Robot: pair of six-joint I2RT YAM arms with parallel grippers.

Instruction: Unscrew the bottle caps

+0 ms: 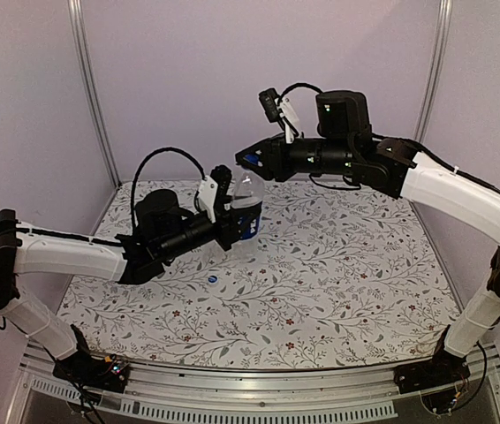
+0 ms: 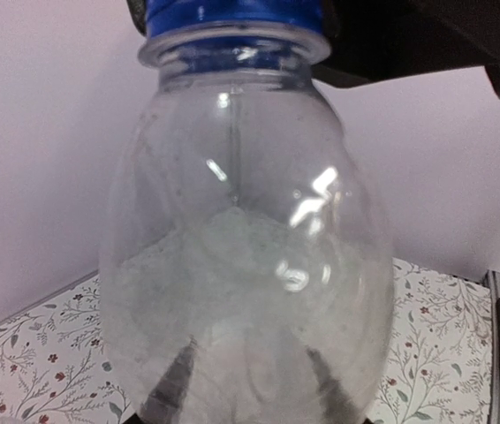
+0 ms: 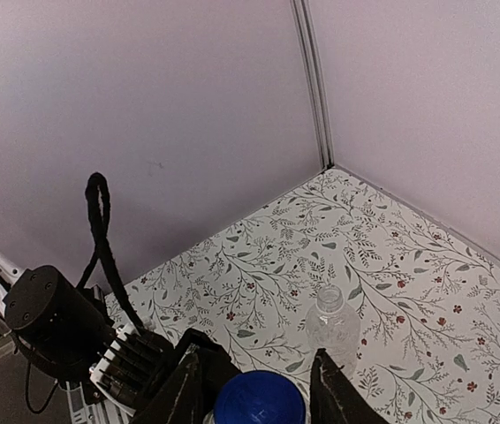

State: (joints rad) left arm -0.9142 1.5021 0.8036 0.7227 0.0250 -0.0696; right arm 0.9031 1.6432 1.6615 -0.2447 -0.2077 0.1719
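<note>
The left gripper (image 1: 239, 221) grips a clear bottle (image 2: 246, 265), contents indiscernible; the right gripper (image 3: 259, 384) is closing on its blue cap (image 3: 259, 405).

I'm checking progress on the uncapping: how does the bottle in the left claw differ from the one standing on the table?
The held bottle is up in the left claw; the standing bottle rests upright on the table, untouched. The held bottle wears its blue cap, with the right claw closing on it; the standing bottle's mouth is open. Both are clear plastic.
</note>
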